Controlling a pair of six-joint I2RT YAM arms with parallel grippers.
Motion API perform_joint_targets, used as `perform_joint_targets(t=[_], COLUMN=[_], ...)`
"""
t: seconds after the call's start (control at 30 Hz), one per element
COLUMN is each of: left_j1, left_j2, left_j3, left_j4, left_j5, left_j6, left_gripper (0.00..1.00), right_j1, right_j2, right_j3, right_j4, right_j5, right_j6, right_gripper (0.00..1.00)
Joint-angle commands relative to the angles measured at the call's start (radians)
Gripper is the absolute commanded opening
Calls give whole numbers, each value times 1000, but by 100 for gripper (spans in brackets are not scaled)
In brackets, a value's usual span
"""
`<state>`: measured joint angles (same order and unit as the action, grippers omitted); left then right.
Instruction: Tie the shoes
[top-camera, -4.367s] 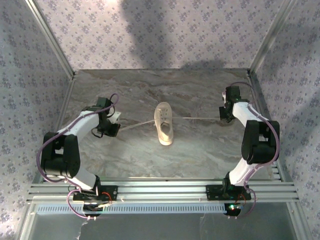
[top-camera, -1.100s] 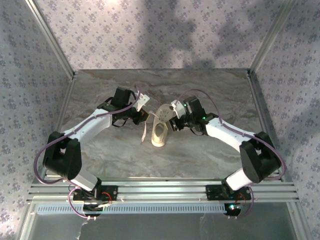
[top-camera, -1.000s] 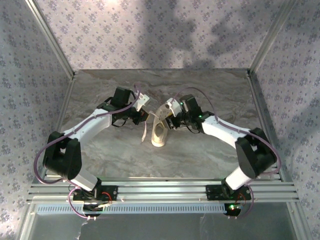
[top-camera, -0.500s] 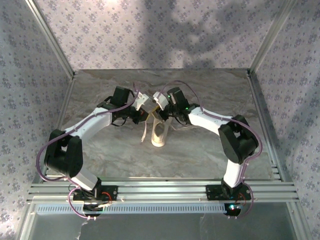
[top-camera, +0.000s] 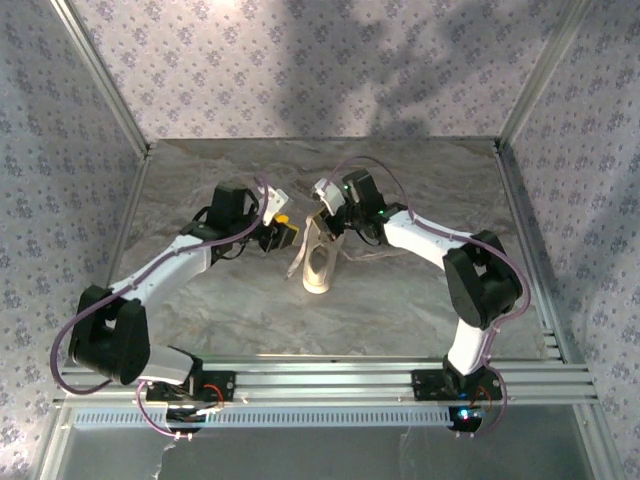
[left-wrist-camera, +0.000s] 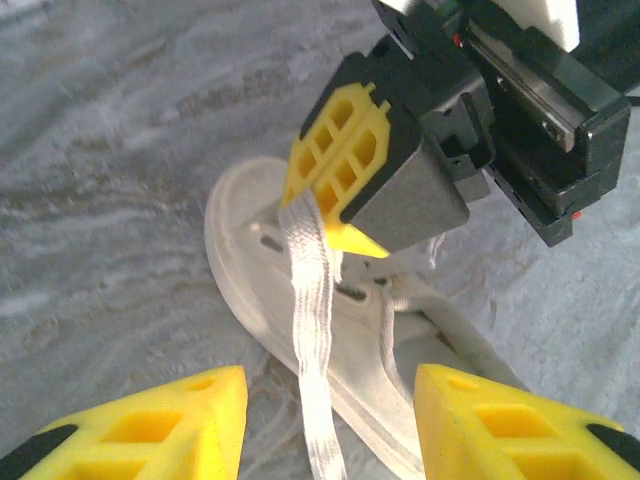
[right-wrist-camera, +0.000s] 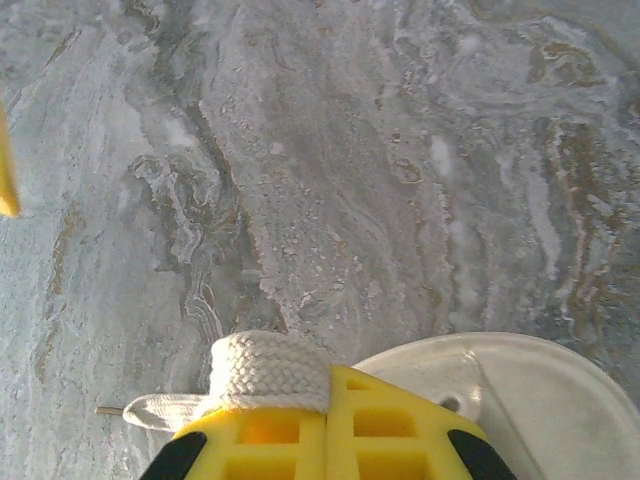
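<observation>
Right gripper (left-wrist-camera: 330, 225) pinches a lace (left-wrist-camera: 312, 290); left gripper (top-camera: 285, 233) stands spread.
The right gripper's yellow fingers (right-wrist-camera: 325, 420) are pressed together on the white lace, which hangs down over the cream sneaker (top-camera: 320, 262). The left gripper, jaws apart and holding nothing, sits just beside the sneaker. The sneaker rests mid-table (top-camera: 420, 310) on its sole.
</observation>
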<state>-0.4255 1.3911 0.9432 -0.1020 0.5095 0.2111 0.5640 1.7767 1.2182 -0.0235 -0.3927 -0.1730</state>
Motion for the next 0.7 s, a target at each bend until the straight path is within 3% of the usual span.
perform_joint_targets(t=[0.0, 0.2, 0.5, 0.67], left_j1=[-4, -21, -48, -48], left_j2=[19, 114, 222, 256], left_j3=[13, 24, 66, 108], left_j4=[116, 191, 227, 191], left_j5=[49, 122, 129, 148], left_j6=[42, 86, 155, 168], left_gripper=[47, 45, 46, 35], right_j1=[-14, -17, -21, -26], right_j2=[-44, -41, -40, -35], right_j3=[9, 14, 19, 30], right_j4=[-33, -56, -77, -95], right_j5=[-47, -85, -109, -121], right_j6=[21, 24, 22, 13], right_gripper=[0, 0, 0, 0])
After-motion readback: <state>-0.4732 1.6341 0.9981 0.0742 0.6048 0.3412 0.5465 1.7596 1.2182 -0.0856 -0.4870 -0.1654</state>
